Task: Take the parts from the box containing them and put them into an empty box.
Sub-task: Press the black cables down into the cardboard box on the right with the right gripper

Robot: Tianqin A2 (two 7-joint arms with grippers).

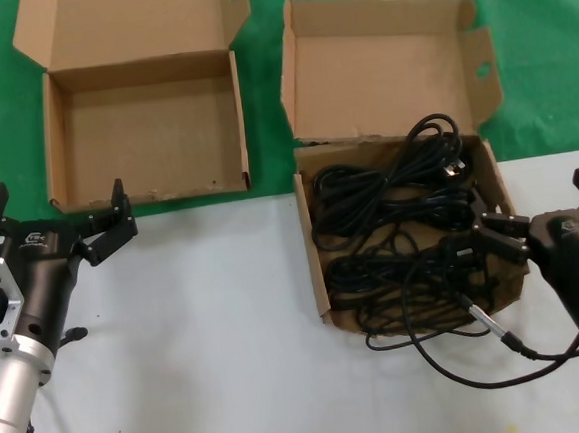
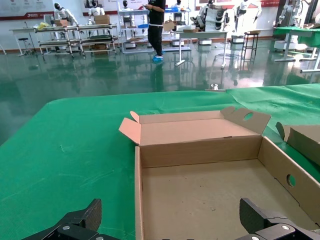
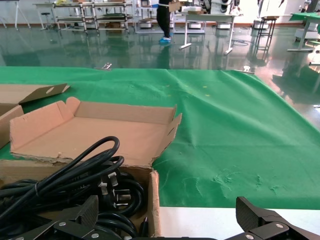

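Right claw (image 1: pixel 494 236): fingers spread wide, gripping nothing, at the right rim of the square box (image 1: pixel 315 265) on the tabletop (image 1: pixel 198 334), over the tangled black power cords (image 1: pixel 401 228). Left claw (image 1: pixel 64 216): equally wide, unloaded, at the near wall of the shallow box (image 1: pixel 55 145). Wrist views alone show a workshop floor beyond; no legible writing.

You see black rubber cords (image 1: pixel 400 218) in a brown cardboard box (image 1: pixel 314 265), on green cloth (image 1: pixel 547 46) and white tabletop (image 1: pixel 208 333).
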